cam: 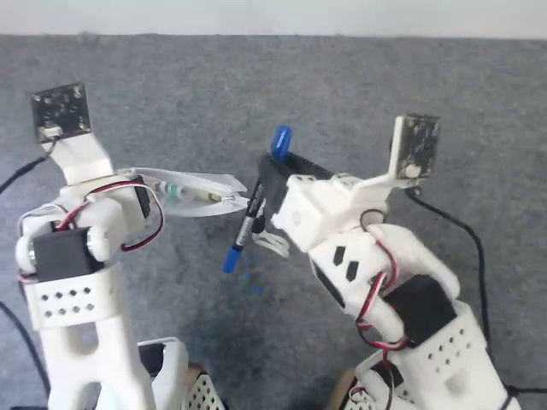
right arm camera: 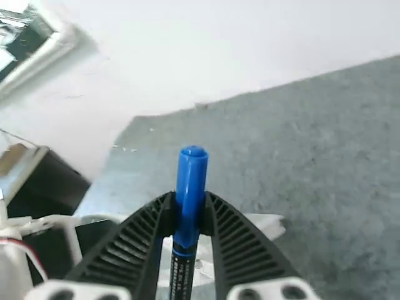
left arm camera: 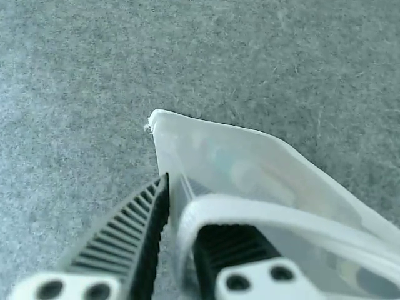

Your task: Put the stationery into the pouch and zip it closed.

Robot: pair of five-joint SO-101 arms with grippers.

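Pouch [cam: 192,190]: translucent, lying sideways and seemingly lifted off the grey table [cam: 385,85]. One end is pinched by the left gripper [left arm camera: 177,203] and the free end points toward the other arm. A greenish item [cam: 175,190] shows through its wall.
Left gripper: clamped on the pouch [left arm camera: 250,169], one ribbed finger on each side of its edge.
Pen [cam: 249,224]: blue-capped with a dark barrel, tilted. Its cap is up and away from the pouch, and its lower blue end is just past the pouch's free end.
Right gripper [right arm camera: 187,201]: closed around the pen [right arm camera: 192,165] just below the cap, which sticks out beyond the fingers. In the high view the right gripper [cam: 267,184] sits just beside the pouch's free end.
Step in hand: loading. The pen is being presented to the pouch, and I cannot tell whether its tip has entered the mouth. It looks to lie beside the mouth rather than inside.
Zip: apparently not yet drawn shut.
Next move calls for: lining the pen's lower end up with the opening while the left gripper holds the pouch steady. The pen then goes in lengthwise and is let go only once it is well inside.
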